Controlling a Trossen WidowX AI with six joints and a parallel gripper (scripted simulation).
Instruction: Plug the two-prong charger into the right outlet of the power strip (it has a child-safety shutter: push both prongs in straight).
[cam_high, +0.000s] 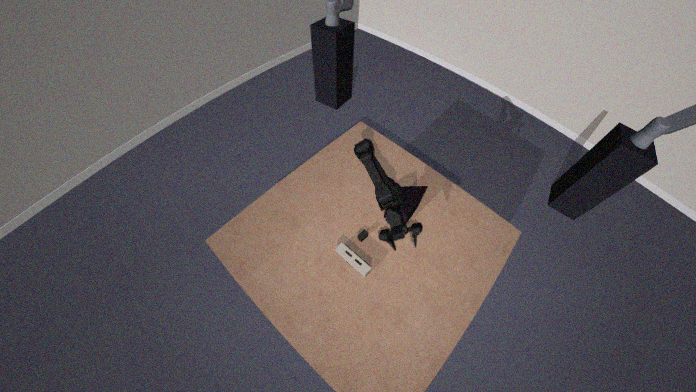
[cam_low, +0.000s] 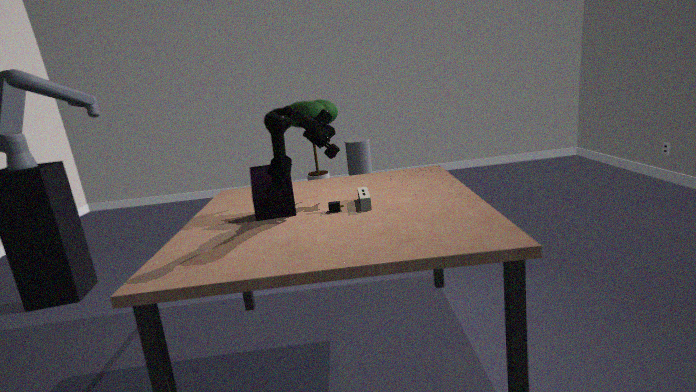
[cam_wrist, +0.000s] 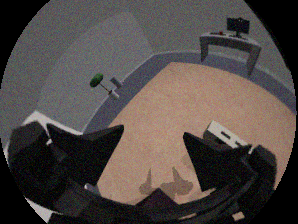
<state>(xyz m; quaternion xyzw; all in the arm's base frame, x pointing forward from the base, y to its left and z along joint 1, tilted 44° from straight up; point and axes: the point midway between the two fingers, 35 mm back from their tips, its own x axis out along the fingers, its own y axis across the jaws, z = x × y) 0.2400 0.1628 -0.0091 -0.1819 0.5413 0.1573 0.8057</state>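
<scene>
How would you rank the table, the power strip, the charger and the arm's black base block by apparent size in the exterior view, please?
Largest to smallest:
1. table
2. black base block
3. power strip
4. charger

Strip and charger lie at a similar depth, so that order holds.

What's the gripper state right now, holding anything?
Gripper: jaws wide open, holding nothing. The charger sits on the table beside the power strip, ungrasped.
</scene>
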